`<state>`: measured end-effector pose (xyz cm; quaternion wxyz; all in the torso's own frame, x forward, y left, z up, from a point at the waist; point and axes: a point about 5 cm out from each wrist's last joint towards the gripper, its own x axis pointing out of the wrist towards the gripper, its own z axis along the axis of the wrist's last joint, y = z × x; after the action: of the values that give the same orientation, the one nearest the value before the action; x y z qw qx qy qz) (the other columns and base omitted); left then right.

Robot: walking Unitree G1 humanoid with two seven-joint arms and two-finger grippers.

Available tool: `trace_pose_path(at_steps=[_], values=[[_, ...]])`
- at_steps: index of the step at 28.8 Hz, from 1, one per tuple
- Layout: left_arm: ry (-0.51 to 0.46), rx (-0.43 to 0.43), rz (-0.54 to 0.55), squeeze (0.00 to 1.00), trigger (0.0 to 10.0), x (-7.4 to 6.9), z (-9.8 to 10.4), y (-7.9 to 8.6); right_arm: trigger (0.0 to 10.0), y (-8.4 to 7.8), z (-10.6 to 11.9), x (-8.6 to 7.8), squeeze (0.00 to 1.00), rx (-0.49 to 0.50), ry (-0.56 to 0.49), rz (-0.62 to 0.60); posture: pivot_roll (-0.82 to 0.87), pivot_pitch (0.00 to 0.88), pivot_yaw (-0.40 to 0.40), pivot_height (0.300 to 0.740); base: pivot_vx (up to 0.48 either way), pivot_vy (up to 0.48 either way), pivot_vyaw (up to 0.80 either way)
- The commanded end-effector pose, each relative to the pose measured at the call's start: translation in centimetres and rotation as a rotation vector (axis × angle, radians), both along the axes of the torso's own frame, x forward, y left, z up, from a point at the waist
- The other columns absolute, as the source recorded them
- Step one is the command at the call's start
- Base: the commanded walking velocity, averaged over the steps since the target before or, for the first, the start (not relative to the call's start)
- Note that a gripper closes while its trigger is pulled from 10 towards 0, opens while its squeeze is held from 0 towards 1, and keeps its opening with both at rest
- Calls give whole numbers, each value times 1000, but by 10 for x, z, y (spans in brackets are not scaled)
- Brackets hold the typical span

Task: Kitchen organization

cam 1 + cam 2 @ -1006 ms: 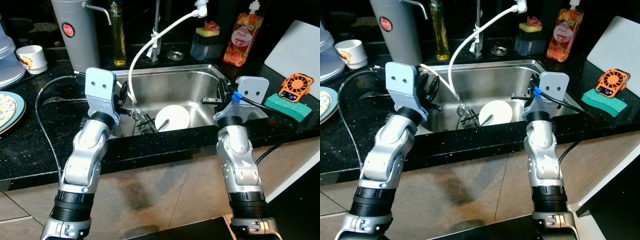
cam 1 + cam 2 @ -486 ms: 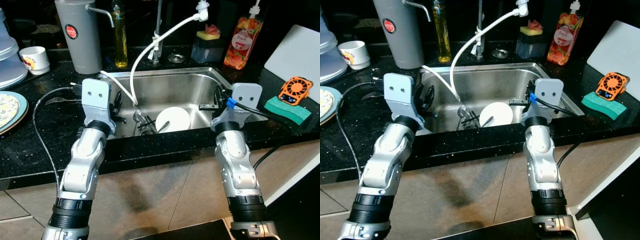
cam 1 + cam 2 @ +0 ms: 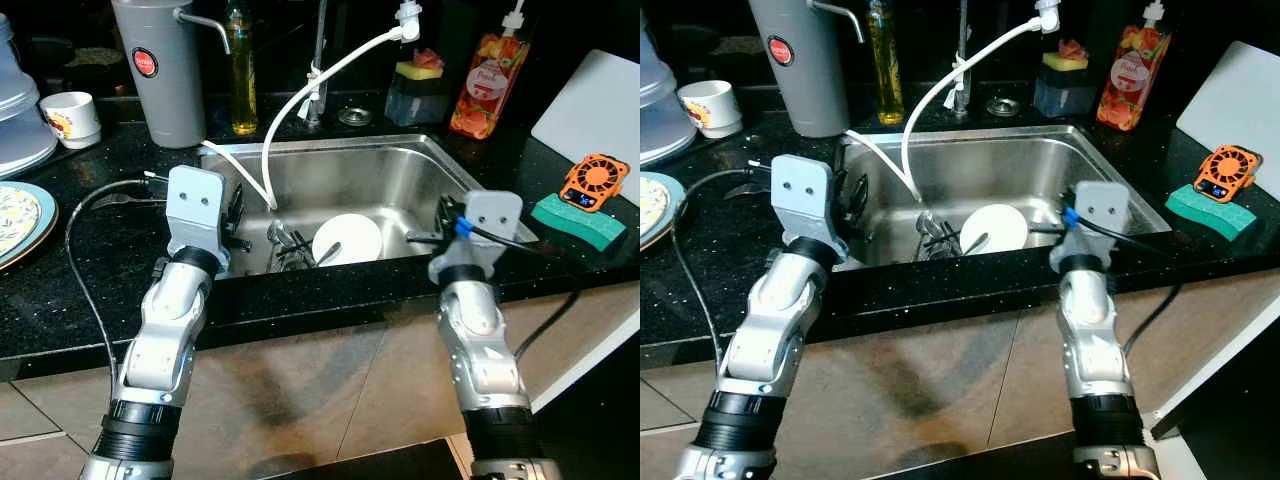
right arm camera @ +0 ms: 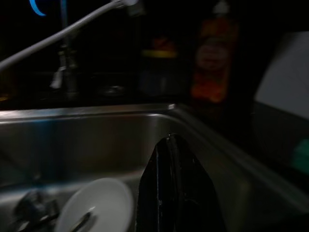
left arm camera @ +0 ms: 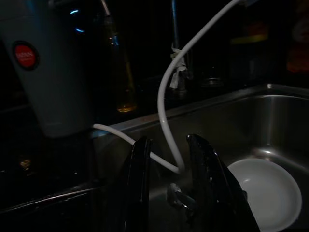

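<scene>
1. A stainless steel sink [image 3: 350,180] is set into a black speckled countertop [image 3: 60,290].
2. A white plate [image 3: 347,238] lies in the sink basin, with dark utensils [image 3: 285,245] just beside it on the robot's left.
3. A white hose [image 3: 300,95] curves from the tap down into the basin.
4. The left hand [image 5: 169,193] hangs over the sink's left edge, its two black fingers parted and holding nothing.
5. The right hand [image 4: 171,193] hangs over the sink's right edge, its fingers pressed together, gripping nothing.
6. Behind the sink stand a grey canister [image 3: 155,65], a yellow oil bottle [image 3: 240,70] and an orange soap bottle [image 3: 480,80].
7. On the right lie a green sponge [image 3: 590,220] and a small orange fan [image 3: 592,182].
</scene>
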<state>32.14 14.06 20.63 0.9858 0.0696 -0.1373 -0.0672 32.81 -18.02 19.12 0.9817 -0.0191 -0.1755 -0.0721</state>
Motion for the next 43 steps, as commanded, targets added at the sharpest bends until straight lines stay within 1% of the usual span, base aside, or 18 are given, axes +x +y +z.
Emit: trace_pose_path(at_steps=[1, 8, 14, 18, 19, 21, 22, 23, 24, 25, 26, 28, 31, 35, 36, 37, 40, 43], values=[[21, 12, -2, 0, 10000, 0, -8, -1, 10000, -2, 2, -1, 0, 0, -14, -11, 97, 0, -18, 740, 0, 0, 0], [0, 20, -32, 0, 10000, 0, -7, -11, 10000, 1, 6, -2, 0, -15, -31, -8, 86, 0, -20, 740, 0, 0, 0], [-5, 16, -45, 0, 10000, 0, -5, -15, 10000, 6, 7, -1, 0, -16, -40, 7, 95, 0, -18, 740, 0, 0, 0], [14, -50, -56, 0, 10000, 1, -5, -14, 10000, 11, 8, 0, 0, -3, -44, 20, 92, 0, -15, 740, 0, 0, 0], [14, -50, -56, 0, 10000, 1, -5, -14, 10000, 11, 8, 0, 0, -3, -44, 20, 92, 0, -15, 740, 0, 0, 0], [80, -186, -63, 0, 10000, 4, -3, -12, 10000, 13, 9, 1, 0, 55, -38, 37, 95, 0, -20, 740, 0, 0, 0], [80, -186, -63, 0, 10000, 4, -3, -12, 10000, 13, 9, 1, 0, 55, -38, 37, 95, 0, -20, 740, 0, 0, 0], [109, -269, -80, 0, 10000, 4, -2, -12, 10000, 14, 9, 2, 0, 91, -30, 46, 96, 0, -21, 740, 0, 0, 0], [109, -269, -80, 0, 10000, 4, -2, -12, 10000, 14, 9, 2, 0, 91, -30, 46, 96, 0, -21, 740, 0, 0, 0], [116, -315, -94, 0, 10000, 5, 1, -12, 10000, 13, 8, 2, 0, 128, -24, 49, 96, 0, -22, 740, 0, 0, 0], [103, -320, -92, 0, 10000, 4, 4, -11, 10000, 13, 8, 3, 0, 161, -19, 52, 96, 0, -24, 740, 0, 0, 0], [85, -296, -80, 0, 10000, 5, 7, -10, 10000, 12, 9, 3, 0, 187, -22, 57, 96, 0, -23, 740, 0, 0, 0], [77, -259, -65, 0, 10000, 6, 8, -9, 10000, 13, 11, 3, 0, 186, -32, 61, 96, 0, -23, 740, 0, 0, 0], [90, -238, -44, 0, 10000, 8, 11, -6, 10000, 13, 13, 3, 0, 186, -44, 68, 99, 0, -22, 740, 0, 0, 0], [72, -185, -8, 0, 10000, 12, 18, 1, 10000, 14, 18, 3, 0, 183, -62, 79, 101, 0, -19, 740, 0, 0, 0], [72, -185, -8, 0, 10000, 12, 18, 1, 10000, 14, 18, 3, 0, 183, -62, 79, 101, 0, -19, 740, 0, 0, 0], [44, -111, 22, 0, 10000, 17, 28, 12, 10000, 15, 22, 3, 0, 185, -76, 93, 102, 0, -16, 740, 0, 0, 0], [41, -139, 15, 0, 10000, 17, 30, 14, 10000, 15, 21, 4, 0, 184, -65, 87, 102, 0, -14, 740, 0, 0, 0]])
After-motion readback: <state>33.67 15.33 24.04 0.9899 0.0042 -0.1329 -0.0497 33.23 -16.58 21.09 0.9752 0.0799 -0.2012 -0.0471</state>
